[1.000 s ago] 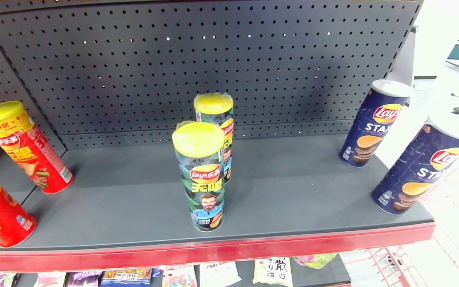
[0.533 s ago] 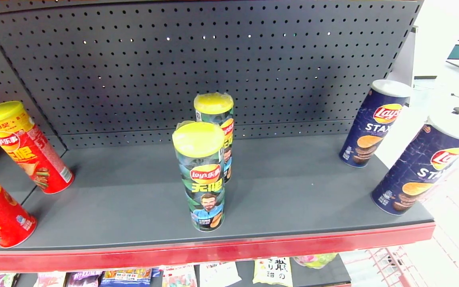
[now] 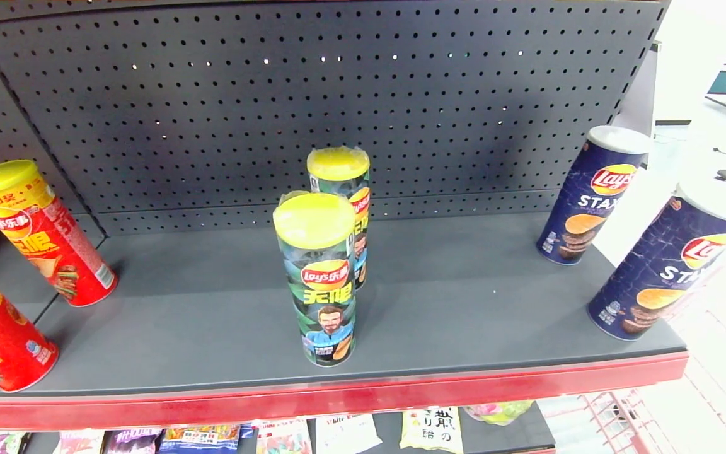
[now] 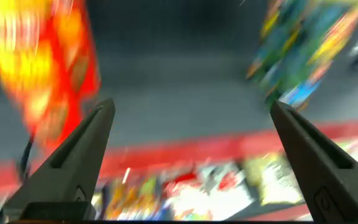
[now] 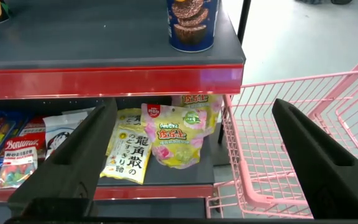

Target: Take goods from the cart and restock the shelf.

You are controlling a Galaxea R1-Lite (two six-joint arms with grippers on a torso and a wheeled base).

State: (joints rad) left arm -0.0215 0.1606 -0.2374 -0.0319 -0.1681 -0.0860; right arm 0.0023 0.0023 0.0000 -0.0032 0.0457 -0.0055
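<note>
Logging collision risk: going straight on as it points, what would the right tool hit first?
The right tool would likely meet the green snack bag on the lower shelf; depth unclear.

**Three Cameras on One Shelf Front**

The head camera looks forward and down at close range onto the shelf [image 3: 464, 302], facing its pegboard back [image 3: 275, 94]. The left wrist camera sits low before the red front edge [image 4: 185, 149] and looks between the spread left fingers [image 4: 79, 162]. A red can [image 4: 42, 68] lies beyond one finger, a green can [image 4: 297, 50] beyond the other. The right wrist camera looks between the parted right fingers [image 5: 79, 155] at the shelf's end, with a blue can [image 5: 192, 25] ahead and the pink cart [image 5: 278, 155] beside one finger. All three views share the red edge.
</note>
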